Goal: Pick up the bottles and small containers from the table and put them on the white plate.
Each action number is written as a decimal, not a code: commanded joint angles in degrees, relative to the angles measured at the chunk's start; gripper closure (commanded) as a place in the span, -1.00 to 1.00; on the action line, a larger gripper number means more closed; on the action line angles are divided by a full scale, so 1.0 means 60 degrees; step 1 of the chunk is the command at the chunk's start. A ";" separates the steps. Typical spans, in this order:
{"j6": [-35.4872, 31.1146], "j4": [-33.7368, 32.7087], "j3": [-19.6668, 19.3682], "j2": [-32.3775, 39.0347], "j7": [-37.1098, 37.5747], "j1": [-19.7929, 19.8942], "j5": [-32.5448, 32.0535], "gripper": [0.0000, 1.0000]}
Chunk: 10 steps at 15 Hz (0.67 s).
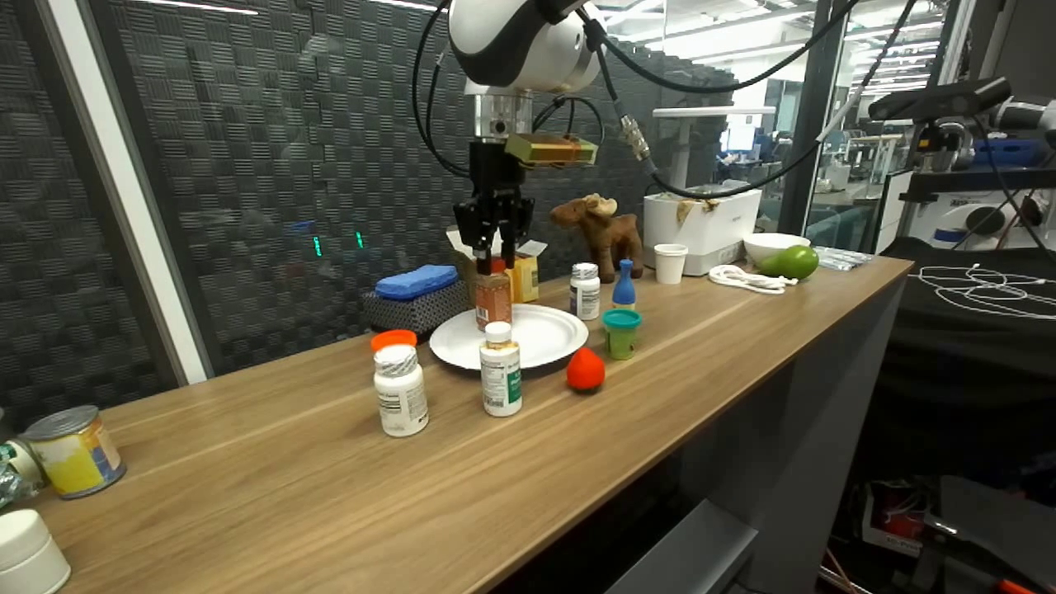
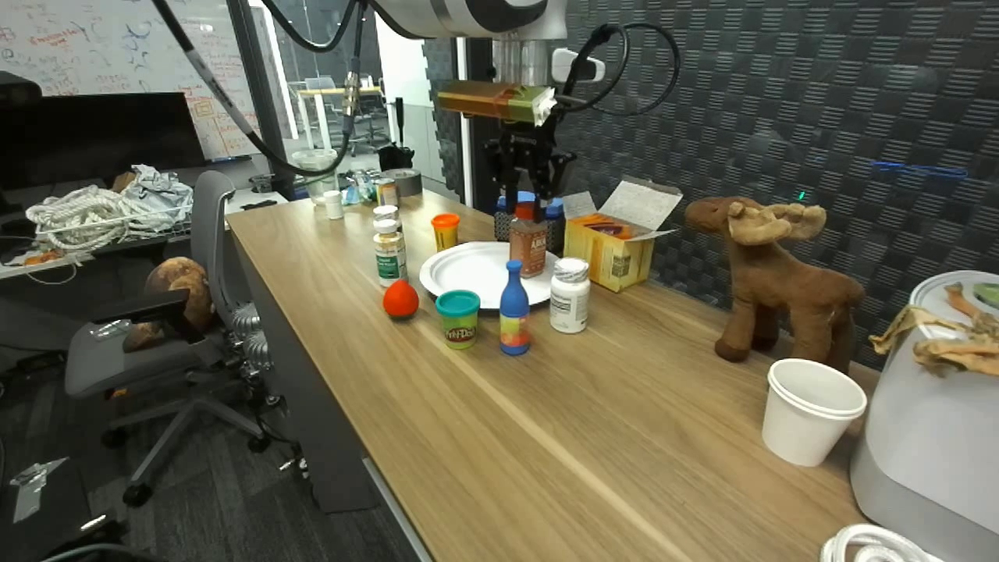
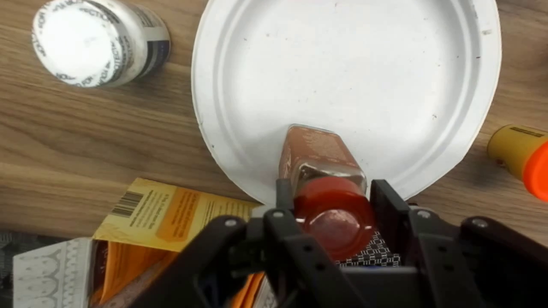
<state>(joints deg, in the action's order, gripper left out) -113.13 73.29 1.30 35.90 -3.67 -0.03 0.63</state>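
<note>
"Start with the wrist view: has the claw (image 3: 333, 194) got anything?"

"Looks so. It's clenched on the cap of the red-topped bottle (image 3: 327, 188), whose body is right below it, over the white plate (image 3: 346, 81). Whether the base touches, I can't tell."

"To one side of the claw there's a white bottle (image 3: 102, 45), to the opposite side an orange-lidded tub (image 3: 520, 158), both off the plate."

"In an exterior view, I spot a green-labelled bottle (image 1: 501, 375), a second white bottle (image 1: 401, 392) and a red round object (image 1: 586, 369) on the table (image 1: 313, 495), across the plate from the claw."

"And in an exterior view, a teal-lidded tub (image 2: 458, 318) and a blue bottle (image 2: 513, 312), lower than the claw, clear of the plate."

"How far along, then?"

"Early, I'd guess: one at the plate, not yet let go; seven left."
</note>
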 commanded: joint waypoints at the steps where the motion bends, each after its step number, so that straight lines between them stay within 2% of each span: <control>1: -0.0071 -0.0175 0.0095 0.0032 -0.0309 0.0013 0.0038 0.52; 2: 0.0088 -0.0111 0.0150 -0.0004 -0.0456 0.0039 0.0092 0.52; 3: 0.0151 -0.0048 0.0170 -0.0032 -0.0557 0.0040 0.0088 -0.23; 4: 0.0210 0.0049 0.0199 -0.0085 -0.0652 0.0036 0.0095 -0.50; 8: 0.0339 0.0387 0.0220 -0.0359 -0.0748 0.0040 0.0069 -1.00; 10: 0.0176 0.0633 0.0057 -0.0643 -0.0560 0.0043 -0.0095 -1.00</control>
<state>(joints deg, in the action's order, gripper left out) -111.71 74.09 2.26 35.74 -7.20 0.01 0.63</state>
